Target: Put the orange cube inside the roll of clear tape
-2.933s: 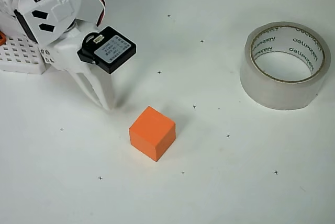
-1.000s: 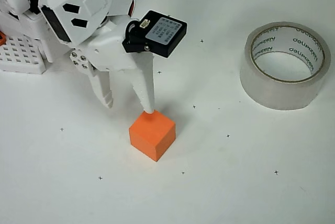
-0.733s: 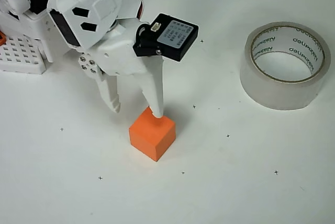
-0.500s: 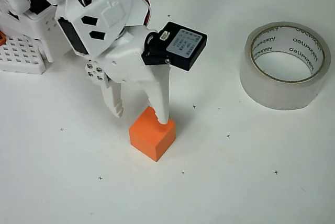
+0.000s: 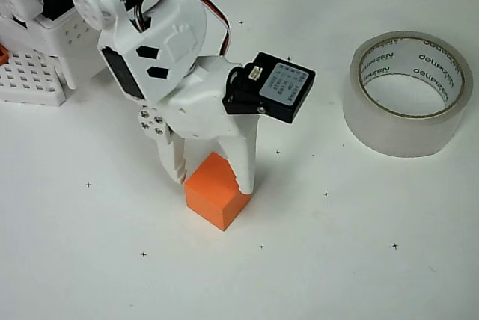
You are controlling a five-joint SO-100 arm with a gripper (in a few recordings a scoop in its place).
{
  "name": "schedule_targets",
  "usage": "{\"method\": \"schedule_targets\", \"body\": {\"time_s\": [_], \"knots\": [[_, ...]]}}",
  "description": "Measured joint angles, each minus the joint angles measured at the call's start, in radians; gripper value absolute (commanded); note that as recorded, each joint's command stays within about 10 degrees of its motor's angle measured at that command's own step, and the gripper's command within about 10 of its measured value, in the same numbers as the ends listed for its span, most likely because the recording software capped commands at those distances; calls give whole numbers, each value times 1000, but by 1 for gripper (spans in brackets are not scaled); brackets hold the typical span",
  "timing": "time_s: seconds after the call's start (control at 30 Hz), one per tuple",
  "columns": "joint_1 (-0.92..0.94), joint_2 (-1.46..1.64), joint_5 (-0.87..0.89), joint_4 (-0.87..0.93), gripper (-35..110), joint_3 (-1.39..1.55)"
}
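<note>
Now, at the left of the overhead view, the white arm has swung out from its base and come down over the table (image 5: 90,260); over roughly the last 3 seconds the gripper (image 5: 212,180) went from standing clear of the orange cube (image 5: 215,199), fingers together, to straddling its upper corner. The jaws have spread since then and stand apart, 1 fingertip at the cube's upper-left face and the other at its upper-right edge; neither looks pressed home, so I judge the cube bracketed but not yet clamped. The cube itself has not shifted; it sits flat on the table at the same spot, low and left of centre.

Further right, the roll of clear tape (image 5: 408,127) lies on its side with the hole facing up, unmoved, well apart from the cube and the arm; its core is bare.

For the task, this means the approach is nearly finished and the grasp is the step in hand; closing squarely matters, since the fingers meet the cube near a corner and it could twist.
</note>
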Motion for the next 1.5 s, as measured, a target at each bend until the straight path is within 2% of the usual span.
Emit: {"method": "schedule_targets", "body": {"time_s": [1.03,1.5], "knots": [[-14,-190,-20,-52,39,-49],[-12,-192,-20,-52,18,-49]]}}
